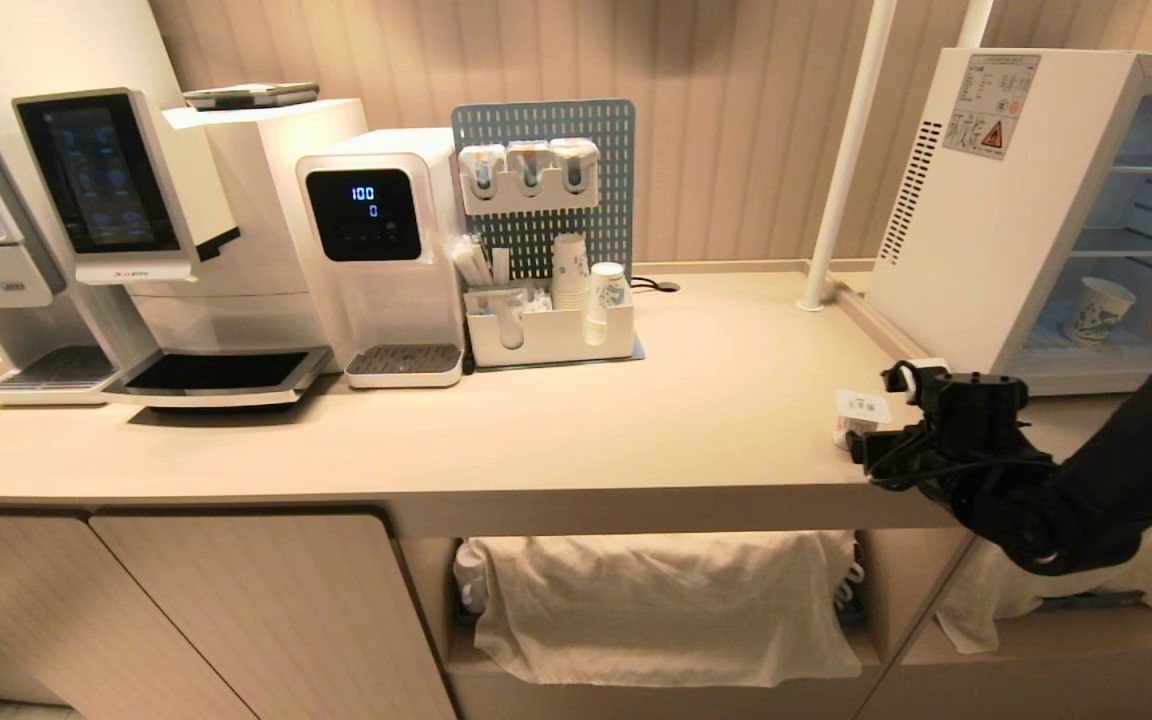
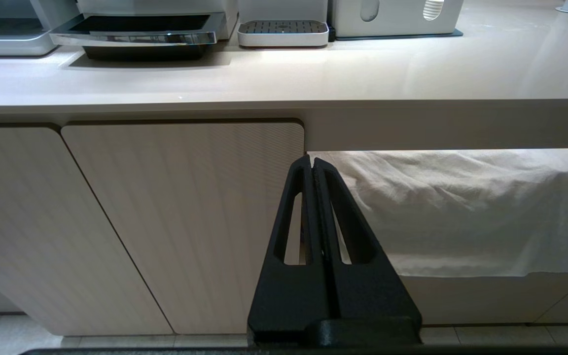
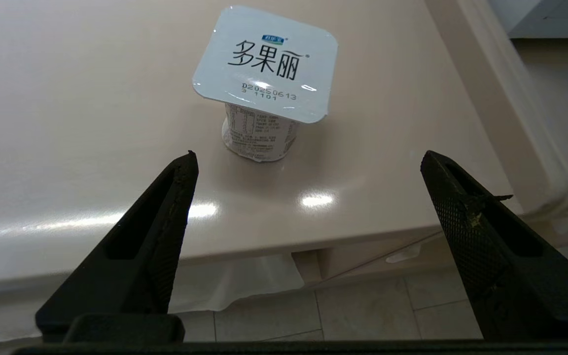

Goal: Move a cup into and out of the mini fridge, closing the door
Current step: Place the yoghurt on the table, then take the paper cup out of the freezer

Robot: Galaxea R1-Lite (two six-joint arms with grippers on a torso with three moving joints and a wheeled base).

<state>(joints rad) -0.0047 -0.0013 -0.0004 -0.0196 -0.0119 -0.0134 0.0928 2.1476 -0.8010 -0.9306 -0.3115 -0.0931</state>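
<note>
Right end effector (image 3: 308,162) hovering at the front edge of the surface (image 1: 636,420), fingers wide apart, nothing between them. Just beyond the fingertips, a small plastic pot (image 3: 262,123) with square foil lid, upright on the surface. Cup (image 1: 1096,310) standing upright on the bottom floor inside the mini fridge (image 1: 996,200), at the right end of the surface. Left end effector (image 2: 312,162) low before the cabinet front, fingers pressed together, empty.
</note>
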